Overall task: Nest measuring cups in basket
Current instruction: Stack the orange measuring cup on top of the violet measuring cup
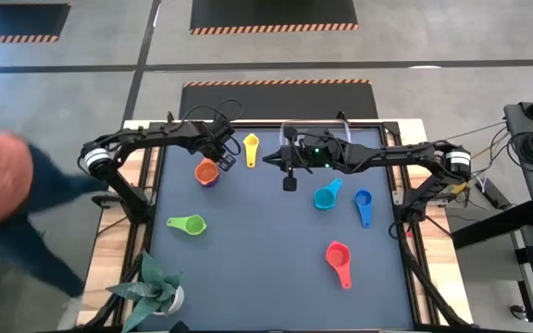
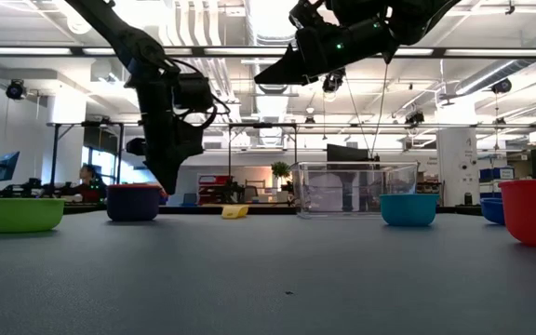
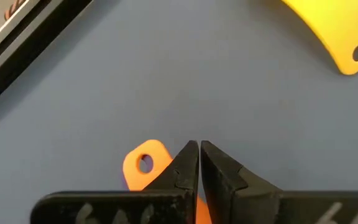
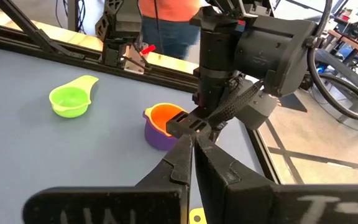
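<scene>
We found the task barely begun. The basket (image 1: pixel 317 137) sat empty just behind the right gripper (image 1: pixel 290 183). The orange cup (image 1: pixel 207 170) was already nested in the purple cup (image 4: pixel 157 134), just beside the left gripper (image 1: pixel 227 160). The red (image 1: pixel 339 259), cyan (image 1: pixel 327 196), blue (image 1: pixel 364 204), green (image 1: pixel 189 224) and yellow (image 1: pixel 251 146) cups lay loose around them. Both grippers were pinched shut, holding nothing.

Two dark, slender arms are seen, the left arm (image 1: pixel 146 143) and the right arm (image 1: pixel 387 155), each with a white band near the base. Black cables are looped at the wrists. A green light is shown on the right wrist. Tapered black jaws are seen.
</scene>
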Controlling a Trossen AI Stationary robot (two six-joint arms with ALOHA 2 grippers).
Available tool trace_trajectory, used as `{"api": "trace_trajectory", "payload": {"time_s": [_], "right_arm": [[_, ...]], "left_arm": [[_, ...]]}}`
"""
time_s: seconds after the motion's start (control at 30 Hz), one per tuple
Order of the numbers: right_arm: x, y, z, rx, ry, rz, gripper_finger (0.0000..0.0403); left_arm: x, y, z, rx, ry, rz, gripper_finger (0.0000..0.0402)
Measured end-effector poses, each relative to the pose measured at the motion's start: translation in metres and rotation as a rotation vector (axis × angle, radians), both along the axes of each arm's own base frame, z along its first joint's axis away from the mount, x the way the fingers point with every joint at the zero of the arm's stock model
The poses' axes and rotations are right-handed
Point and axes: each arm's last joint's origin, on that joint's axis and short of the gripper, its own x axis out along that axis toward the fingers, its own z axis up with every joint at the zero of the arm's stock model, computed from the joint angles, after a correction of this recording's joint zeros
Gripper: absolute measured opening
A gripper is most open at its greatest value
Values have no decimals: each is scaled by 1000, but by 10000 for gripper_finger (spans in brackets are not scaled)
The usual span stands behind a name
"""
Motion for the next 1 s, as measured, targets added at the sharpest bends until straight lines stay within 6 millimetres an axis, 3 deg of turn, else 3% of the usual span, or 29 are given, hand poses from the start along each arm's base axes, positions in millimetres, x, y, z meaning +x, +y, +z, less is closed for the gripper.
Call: {"api": "trace_trajectory", "payload": {"time_s": [1.0], "right_arm": [[0,0,0,-3,1,1,9]], "left_arm": [[-4,-2,0,16,44,53,0]]}}
